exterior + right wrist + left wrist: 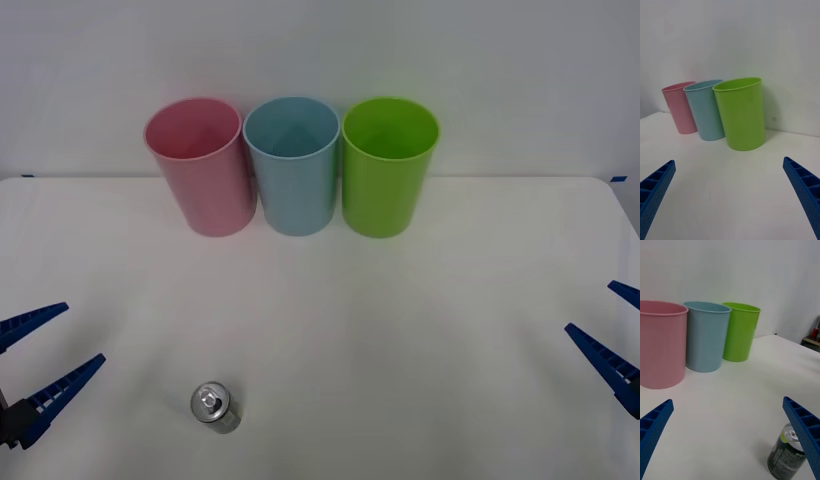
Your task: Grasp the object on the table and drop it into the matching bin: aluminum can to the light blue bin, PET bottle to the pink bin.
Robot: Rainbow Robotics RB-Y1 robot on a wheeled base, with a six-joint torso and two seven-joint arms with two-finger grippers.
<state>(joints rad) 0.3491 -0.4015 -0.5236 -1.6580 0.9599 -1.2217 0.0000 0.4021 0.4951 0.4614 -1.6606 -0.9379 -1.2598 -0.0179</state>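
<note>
A small silver aluminum can (215, 406) (785, 455) with a pull-tab top and dark label stands upright on the white table (400, 330), near its front left. My left gripper (38, 358) hangs open at the left edge, left of the can and apart from it. At the right edge my right gripper (612, 330) is open, with nothing between its fingers. The pink bin (200, 165) (660, 343) (679, 107) and the light blue bin (292, 163) (707, 335) (705, 108) stand side by side at the back.
A lime green cup (388, 163) (741, 112) (739, 330) stands right of the light blue bin, touching it. A plain white wall rises behind the row. Open table surface lies between the can and the bins.
</note>
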